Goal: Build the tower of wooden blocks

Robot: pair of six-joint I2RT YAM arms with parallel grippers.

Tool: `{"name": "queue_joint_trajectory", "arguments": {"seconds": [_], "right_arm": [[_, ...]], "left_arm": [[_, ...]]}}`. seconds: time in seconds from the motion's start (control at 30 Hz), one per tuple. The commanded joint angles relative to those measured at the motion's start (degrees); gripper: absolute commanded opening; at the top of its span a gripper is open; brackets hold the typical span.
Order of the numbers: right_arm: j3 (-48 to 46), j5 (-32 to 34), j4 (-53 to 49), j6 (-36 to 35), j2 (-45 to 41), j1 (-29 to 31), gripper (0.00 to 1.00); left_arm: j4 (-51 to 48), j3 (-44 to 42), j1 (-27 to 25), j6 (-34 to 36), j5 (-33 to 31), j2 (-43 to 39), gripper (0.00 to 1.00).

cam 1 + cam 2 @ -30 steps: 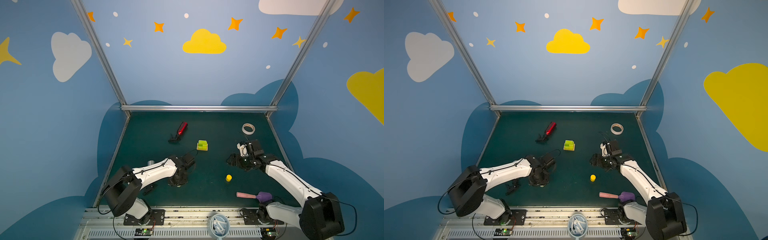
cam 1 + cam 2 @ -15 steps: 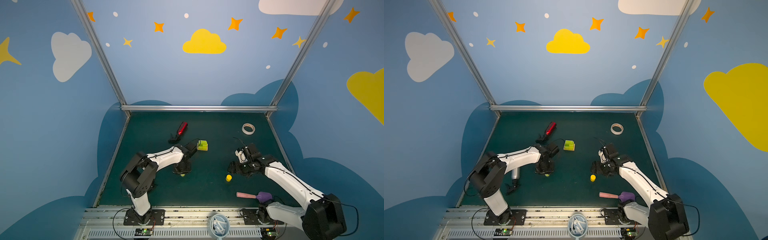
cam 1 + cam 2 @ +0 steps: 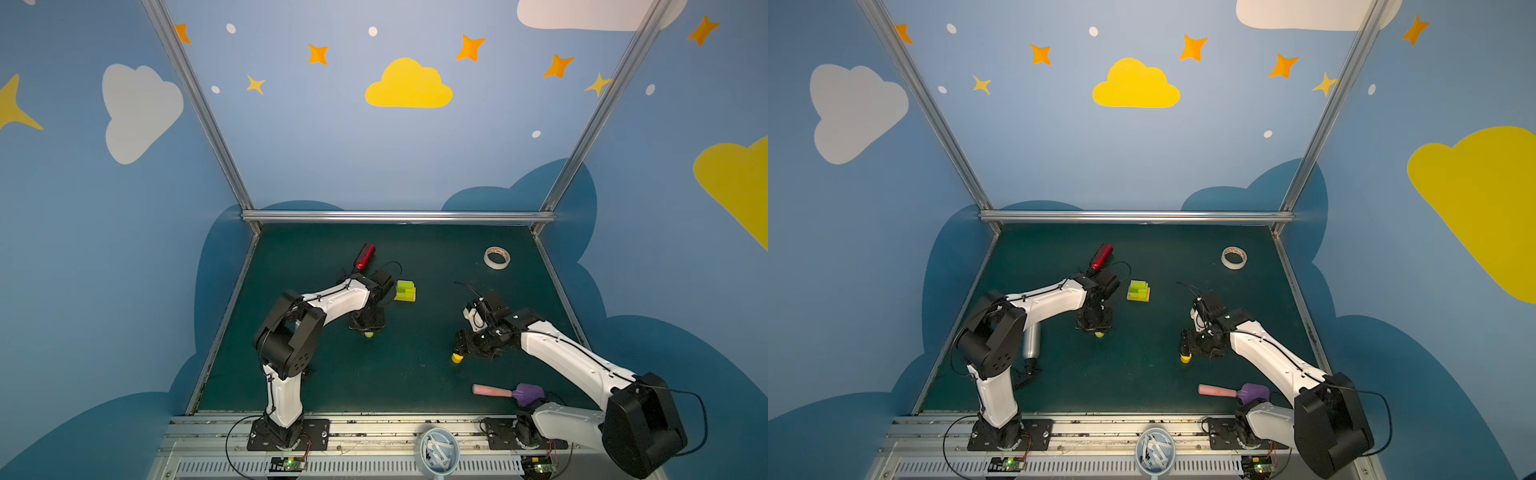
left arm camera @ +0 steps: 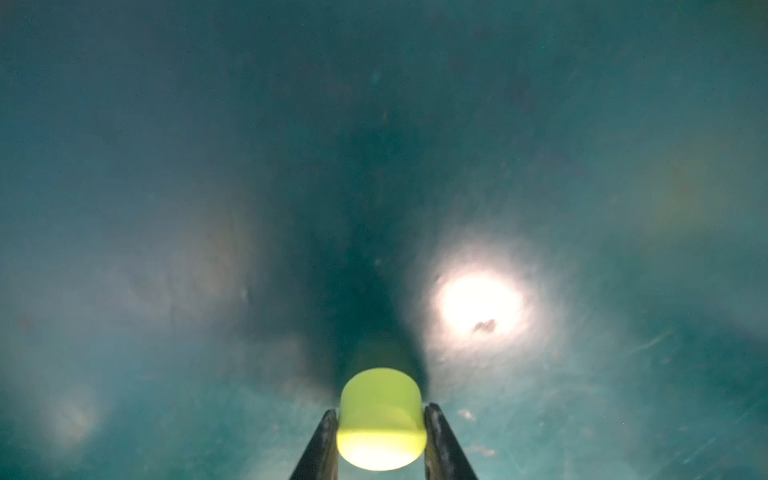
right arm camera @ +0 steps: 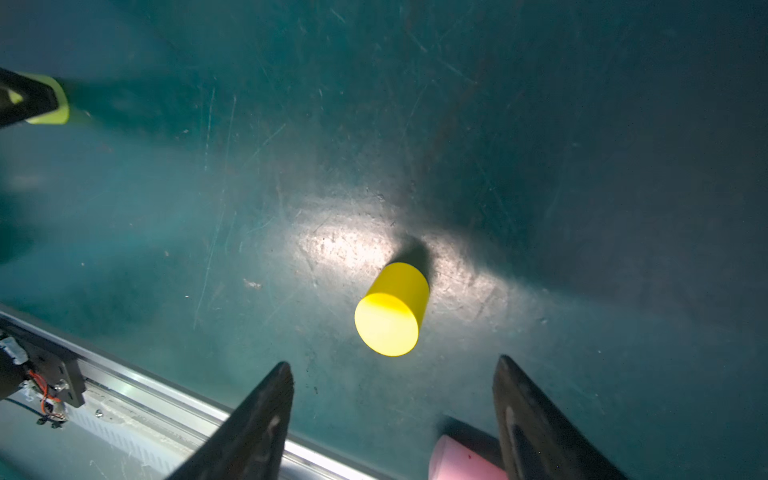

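At the near edge, 1 round cup (image 3: 438,431) holds white bits I cannot name. Farther in, on the right, the right claw (image 5: 392,363) is wide open and empty over the yellow cylinder (image 5: 392,309), so it should drop straight with 1 finger each side. On the left, the left claw (image 4: 381,411) pinches the lime cylinder (image 4: 380,390); set it softly on the mat, right about where it is now.

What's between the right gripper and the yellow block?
Nothing; in the right wrist view only bare green mat separates the right gripper from the yellow block.
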Motion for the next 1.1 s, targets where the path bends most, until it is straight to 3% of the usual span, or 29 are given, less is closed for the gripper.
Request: {"name": "queue_joint_trajectory", "arguments": {"seconds": [0.0,0.3,0.67,1.07], "right_arm": [[-0.2,1.6,-1.0,0.9,1.4,1.0,0.74],[2.1,3.7,-1.3,1.0,4.9,2.6,0.66],[5.9,11.4,-5.2,1.8,10.5,8.0,0.57],[7.0,12.1,-3.7,2.6,14.0,10.0,0.45]], "left_arm": [[0.6,0.3,0.6,1.4,-0.4,2.5,0.38],[0.1,2.2,0.8,2.0,-0.2,1.1,0.59],[-2.5,3.4,0.8,2.3,-0.8,-5.7,0.60],[-3.6,2.4,0.7,2.2,-1.7,-11.9,0.60]]}}
